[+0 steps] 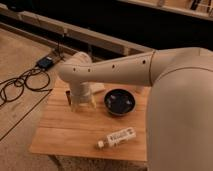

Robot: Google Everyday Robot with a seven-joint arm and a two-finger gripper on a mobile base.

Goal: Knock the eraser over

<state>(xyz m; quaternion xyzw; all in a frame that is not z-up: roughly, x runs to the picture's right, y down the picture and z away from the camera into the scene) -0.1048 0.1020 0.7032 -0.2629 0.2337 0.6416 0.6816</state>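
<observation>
The eraser (68, 98) is a small dark upright block on the left part of the wooden table (65, 135). It stands just left of the gripper and is partly hidden by it. The gripper (82, 103) hangs down from the pale arm's wrist over the table's back left area. I cannot tell whether it touches the eraser.
A black bowl (120, 102) sits to the right of the gripper. A white labelled bottle (116, 137) lies on its side near the front edge. A pale slab (98, 89) shows behind the gripper. Black cables (20, 85) and a dark box (45, 62) lie on the floor at left.
</observation>
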